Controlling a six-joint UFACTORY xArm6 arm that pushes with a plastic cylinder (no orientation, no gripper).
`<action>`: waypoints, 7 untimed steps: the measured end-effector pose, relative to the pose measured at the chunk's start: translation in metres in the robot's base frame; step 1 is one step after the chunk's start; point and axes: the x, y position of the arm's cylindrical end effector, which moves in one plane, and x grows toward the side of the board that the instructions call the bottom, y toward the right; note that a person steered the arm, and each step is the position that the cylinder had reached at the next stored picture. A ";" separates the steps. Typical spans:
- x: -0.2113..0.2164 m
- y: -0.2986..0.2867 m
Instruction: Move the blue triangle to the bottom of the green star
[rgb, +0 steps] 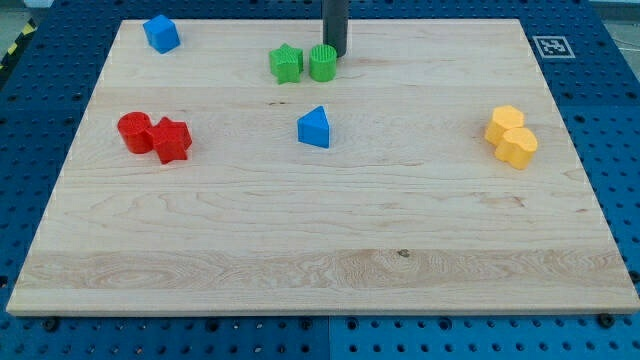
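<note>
Pale wooden board (330, 270), blue perforated table (610, 110) around it, even light

rod (334, 25) cut off by view's top.

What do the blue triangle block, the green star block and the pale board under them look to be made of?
The blue triangle block and the green star block look like moulded plastic: solid even colour with a soft matte sheen. The pale board looks like unvarnished or lightly finished wood, given its visible grain lines and joined planks. My tip sits just behind the green round block.
</note>
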 end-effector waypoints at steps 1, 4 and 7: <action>0.005 0.030; 0.068 0.025; 0.105 0.038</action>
